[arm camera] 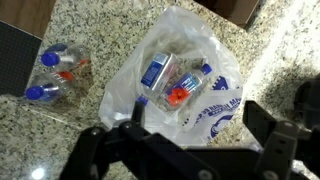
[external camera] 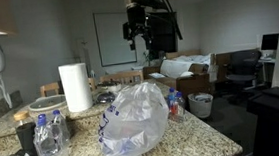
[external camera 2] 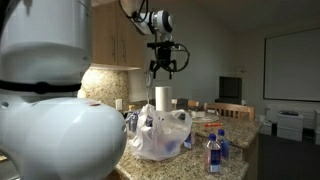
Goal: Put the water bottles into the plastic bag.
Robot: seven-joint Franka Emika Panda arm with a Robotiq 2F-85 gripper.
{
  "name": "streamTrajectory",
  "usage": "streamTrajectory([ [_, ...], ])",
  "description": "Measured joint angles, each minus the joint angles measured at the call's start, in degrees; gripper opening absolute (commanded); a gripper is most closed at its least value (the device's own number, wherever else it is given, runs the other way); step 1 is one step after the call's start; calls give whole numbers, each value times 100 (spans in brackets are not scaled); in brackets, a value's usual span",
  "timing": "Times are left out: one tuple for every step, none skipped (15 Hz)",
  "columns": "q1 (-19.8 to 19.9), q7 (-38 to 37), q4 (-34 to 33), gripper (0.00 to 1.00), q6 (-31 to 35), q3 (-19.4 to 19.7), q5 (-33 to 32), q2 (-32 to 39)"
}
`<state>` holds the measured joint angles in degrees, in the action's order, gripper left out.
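The plastic bag (arm camera: 215,60) is crinkly and translucent; the water bottles (arm camera: 55,72) are clear glossy plastic; the granite countertop (arm camera: 100,25) looks polished and speckled.

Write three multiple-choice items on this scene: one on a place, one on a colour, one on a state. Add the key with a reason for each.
1. Where is the hand?
A: touching the counter
B: in the air above the plastic bag
C: under a chair

2. What colour is the paper towel roll?
A: white
B: black
C: green

3. How do the hand's jaws stand?
A: shut on a bottle
B: shut on the bag
C: open and empty

Key: B, both exterior views show it high over the bag; A, the roll is plainly white; C, the wrist view shows the jaws wide apart with nothing between them.
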<state>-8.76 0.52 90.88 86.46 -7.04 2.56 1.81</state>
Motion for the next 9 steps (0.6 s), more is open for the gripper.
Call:
streamTrajectory([
  [81, 101, 131, 100, 0, 85, 33, -152],
  [182, 240, 274, 100, 0, 189, 68, -310],
  [286, 396, 414, 100, 0, 306, 111, -460],
  [409, 602, 564, 100, -1, 451, 172, -608],
  [540, 841, 717, 100, -1, 614, 222, -733],
  [671, 1076, 867, 100, 15, 782, 268, -815],
  [798, 1298, 1018, 100, 93, 953, 323, -835],
  [919, 1413, 1181, 100, 291, 1109, 390, -805],
  [1021, 1473, 1327, 100, 528, 1235, 462, -724],
])
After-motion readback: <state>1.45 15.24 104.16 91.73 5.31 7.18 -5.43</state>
